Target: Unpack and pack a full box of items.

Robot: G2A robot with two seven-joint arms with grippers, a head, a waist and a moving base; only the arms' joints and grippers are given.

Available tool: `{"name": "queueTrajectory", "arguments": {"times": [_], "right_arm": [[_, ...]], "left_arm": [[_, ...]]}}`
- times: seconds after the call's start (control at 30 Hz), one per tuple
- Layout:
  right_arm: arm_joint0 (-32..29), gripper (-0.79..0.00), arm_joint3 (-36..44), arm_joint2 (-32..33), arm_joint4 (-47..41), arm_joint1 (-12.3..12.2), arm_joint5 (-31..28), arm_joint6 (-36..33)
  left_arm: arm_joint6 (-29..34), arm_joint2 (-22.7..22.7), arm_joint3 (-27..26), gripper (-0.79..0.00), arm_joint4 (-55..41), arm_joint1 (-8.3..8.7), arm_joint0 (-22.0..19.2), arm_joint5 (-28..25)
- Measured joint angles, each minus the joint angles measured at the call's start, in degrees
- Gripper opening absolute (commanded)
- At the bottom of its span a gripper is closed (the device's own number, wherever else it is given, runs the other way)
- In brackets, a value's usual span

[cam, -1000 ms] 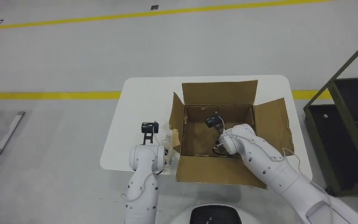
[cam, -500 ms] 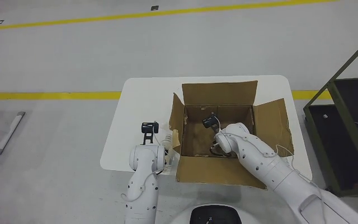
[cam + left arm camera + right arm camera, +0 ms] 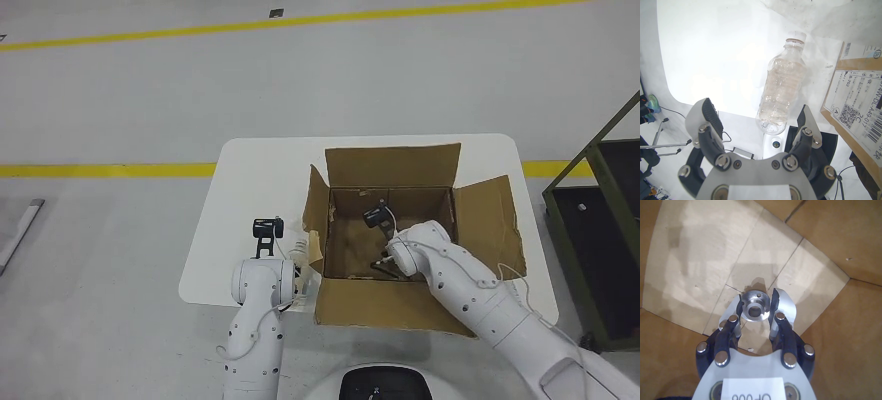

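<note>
Flange (image 3: 755, 308) between fingers (image 3: 775, 302), box walls (image 3: 838, 228) around

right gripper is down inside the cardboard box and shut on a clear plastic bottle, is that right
Not quite. The right gripper is inside the cardboard box, but it is still part open around a small round metal part, not a bottle; the right wrist view shows it. The clear plastic bottle lies outside the box, by the open left gripper.
</note>
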State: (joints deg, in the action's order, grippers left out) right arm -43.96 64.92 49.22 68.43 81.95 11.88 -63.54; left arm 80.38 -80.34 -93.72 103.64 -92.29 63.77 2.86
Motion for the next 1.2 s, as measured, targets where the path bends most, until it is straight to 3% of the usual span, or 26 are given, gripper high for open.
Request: {"name": "queueTrajectory", "arguments": {"times": [0.27,0.3,0.37,0.4,0.57,0.87,1.07,1.2], "right_arm": [[-0.9,-0.517,-0.5,0.4,0.3,0.2,-0.4,-0.1],[-0.8,-0.554,-0.8,0.4,0.3,0.3,-0.5,0.0],[-0.6,-0.751,-1.3,0.4,0.3,0.5,-0.5,0.2],[-0.5,-0.785,-1.7,0.4,0.2,0.6,-0.5,0.2],[-0.5,-0.785,-1.5,0.4,0.3,0.9,0.0,0.6],[-3.5,-0.785,7.3,4.1,2.2,-0.1,0.1,-0.3],[-9.3,-0.785,20.8,11.1,3.3,-2.0,-0.8,-0.7],[-16.7,-0.785,34.5,19.3,1.6,-3.8,-3.0,0.8]], "left_arm": [[0.0,0.0,0.0,0.0,0.0,0.0,0.0,0.0],[0.0,0.0,0.0,0.0,0.0,0.0,0.0,0.0],[0.0,0.0,0.0,0.0,0.0,0.0,0.0,0.0],[0.0,0.0,0.0,0.0,0.0,0.0,0.0,0.0],[0.0,0.0,0.0,0.0,0.0,0.0,0.0,0.0],[0.0,0.0,0.0,0.0,0.0,0.0,0.0,0.0],[0.0,0.0,0.0,0.0,0.0,0.0,0.0,0.0],[0.0,0.0,0.0,0.0,0.0,0.0,0.0,0.0]]}}
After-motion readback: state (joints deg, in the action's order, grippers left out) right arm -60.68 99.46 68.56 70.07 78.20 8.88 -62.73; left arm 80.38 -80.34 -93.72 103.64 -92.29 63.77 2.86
